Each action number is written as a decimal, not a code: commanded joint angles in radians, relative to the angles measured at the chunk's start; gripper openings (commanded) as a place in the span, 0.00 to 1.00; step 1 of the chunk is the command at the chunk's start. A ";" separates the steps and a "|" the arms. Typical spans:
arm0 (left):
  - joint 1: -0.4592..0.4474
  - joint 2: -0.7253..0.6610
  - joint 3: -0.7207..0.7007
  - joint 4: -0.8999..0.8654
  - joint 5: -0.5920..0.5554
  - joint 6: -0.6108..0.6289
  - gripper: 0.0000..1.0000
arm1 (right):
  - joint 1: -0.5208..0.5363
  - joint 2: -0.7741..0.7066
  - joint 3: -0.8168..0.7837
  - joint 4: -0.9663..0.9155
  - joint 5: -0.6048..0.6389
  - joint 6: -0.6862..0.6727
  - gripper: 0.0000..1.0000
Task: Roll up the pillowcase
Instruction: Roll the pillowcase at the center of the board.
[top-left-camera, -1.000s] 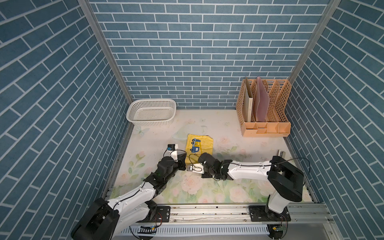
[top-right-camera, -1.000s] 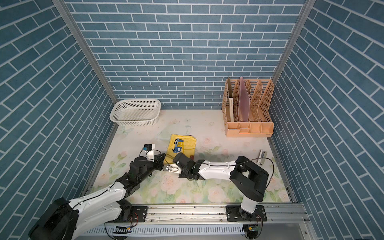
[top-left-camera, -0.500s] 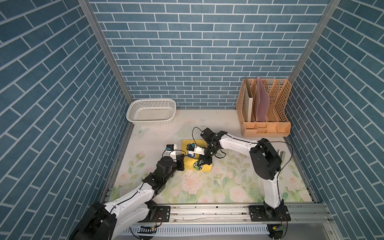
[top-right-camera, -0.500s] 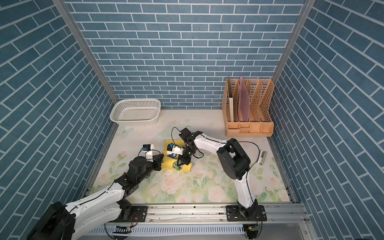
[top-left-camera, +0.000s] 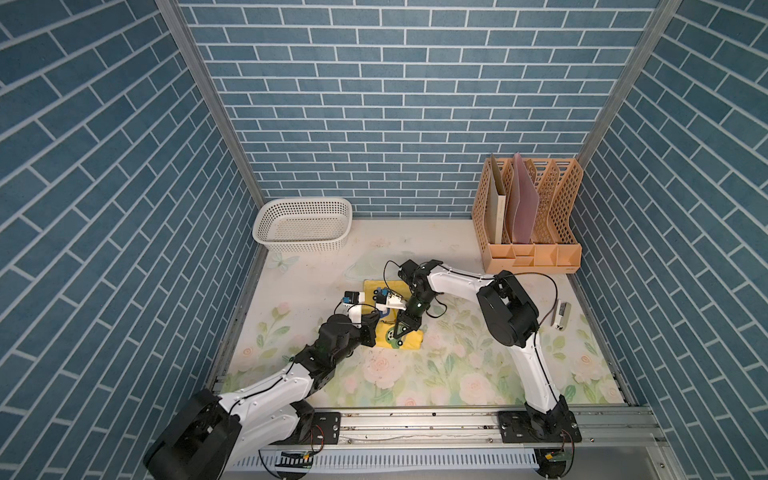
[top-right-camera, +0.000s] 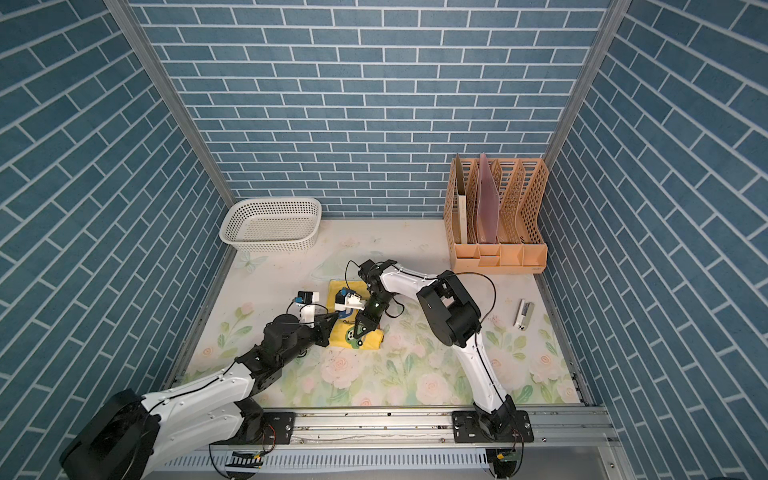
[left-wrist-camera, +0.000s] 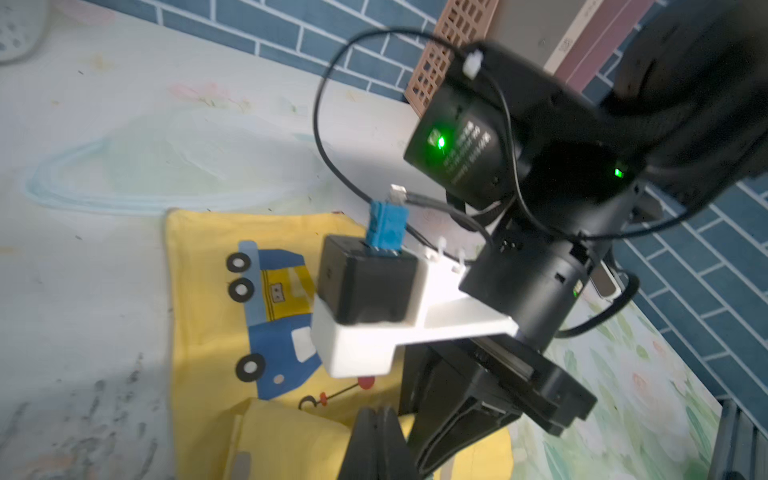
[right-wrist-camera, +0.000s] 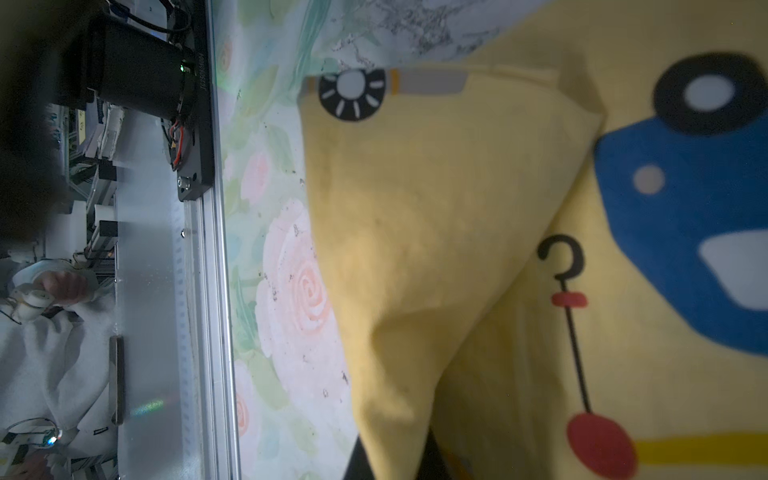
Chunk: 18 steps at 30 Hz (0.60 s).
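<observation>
While left hand (left-wrist-camera: 377, 419) fully closed at the pillowcase (left-wrist-camera: 208, 332) edge, grip unclear, right hand (right-wrist-camera: 397, 461) pinching its raised yellow fold.

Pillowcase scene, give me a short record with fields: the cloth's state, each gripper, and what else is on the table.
pillowcase: yellow, vehicle print, near part folded over, lying on the floral table cover
left gripper: shut, at the cloth's left edge; whether it pinches cloth cannot be told
right gripper: closed on the raised fold
other items: white basket and orange file rack, both by the back wall
</observation>
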 joint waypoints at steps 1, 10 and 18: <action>-0.013 0.067 -0.021 0.086 -0.017 -0.010 0.00 | -0.007 0.004 0.020 0.015 0.010 0.032 0.25; -0.002 0.176 0.001 0.026 -0.178 -0.018 0.00 | 0.034 -0.590 -0.524 0.753 0.617 0.226 1.00; -0.001 0.289 0.056 -0.001 -0.242 -0.049 0.00 | 0.469 -0.820 -1.064 1.297 1.189 -0.025 1.00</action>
